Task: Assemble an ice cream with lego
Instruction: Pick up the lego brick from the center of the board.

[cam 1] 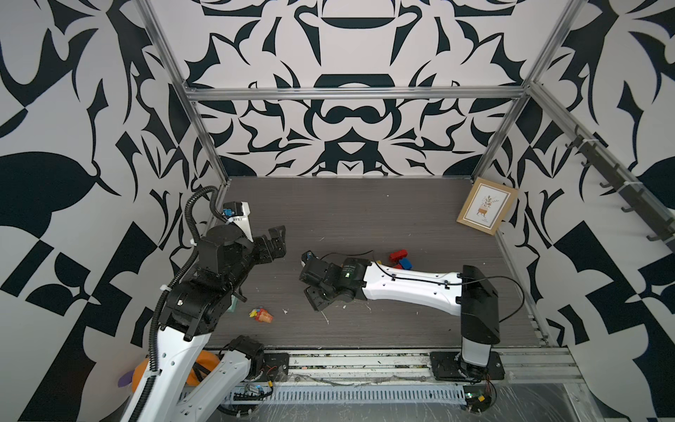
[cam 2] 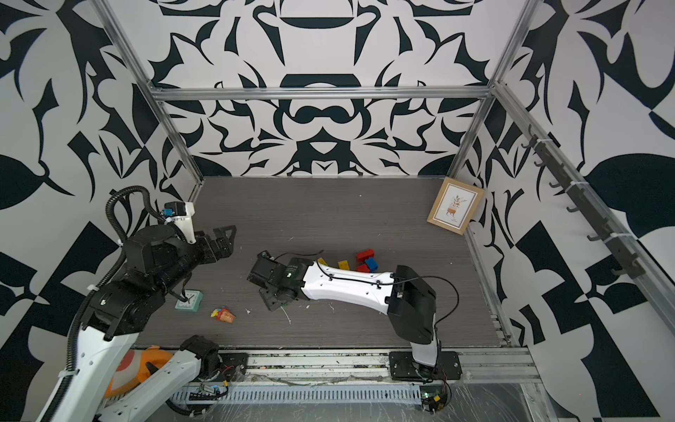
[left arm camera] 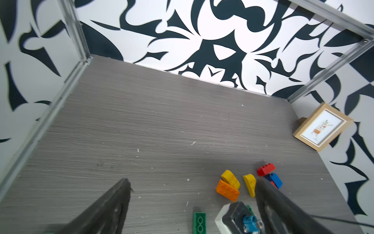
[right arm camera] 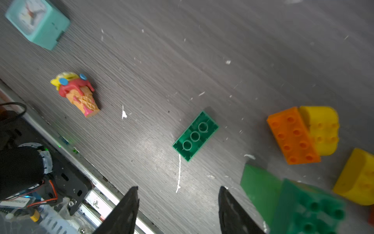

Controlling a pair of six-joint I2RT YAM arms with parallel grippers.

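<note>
Left end effector (left arm camera: 193, 181) hangs high over the left side of the bench (cam 1: 365, 212), jaws spread wide, nothing in them. Right end effector (right arm camera: 179, 189) sits low near the middle of the bench, jaws parted too, and empty. Now the lego bricks, all loose on the bench, right of centre, about midway between the front and back edges. Let's count! Yellow, two: one yellow rounded brick (right arm camera: 321, 129) touching the single orange brick (right arm camera: 293, 135), a second yellow rounded brick (right arm camera: 356, 178) just beside that pair. Red, two: one red brick (cam 2: 365, 254) and a second red brick (cam 2: 362, 268), with the lone blue brick (cam 2: 371, 263) tucked between them in a tight clump. Green: one flat green brick (right arm camera: 195, 135) lying studs-down on its own, just beyond the right end effector's tips and not touching them. There's also a green sloped piece (right arm camera: 261, 186) against a green studded brick (right arm camera: 307, 206) close to the lens; joined or merely touching, can't tell. That's nine on show. Elsewhere, one teal clock (cam 2: 188, 300) and one small ice cream cone toy (cam 2: 223, 315) sit near the front-left corner, well apart from the bricks. One picture frame (cam 1: 487, 204) leans at the back-right corner.
</note>
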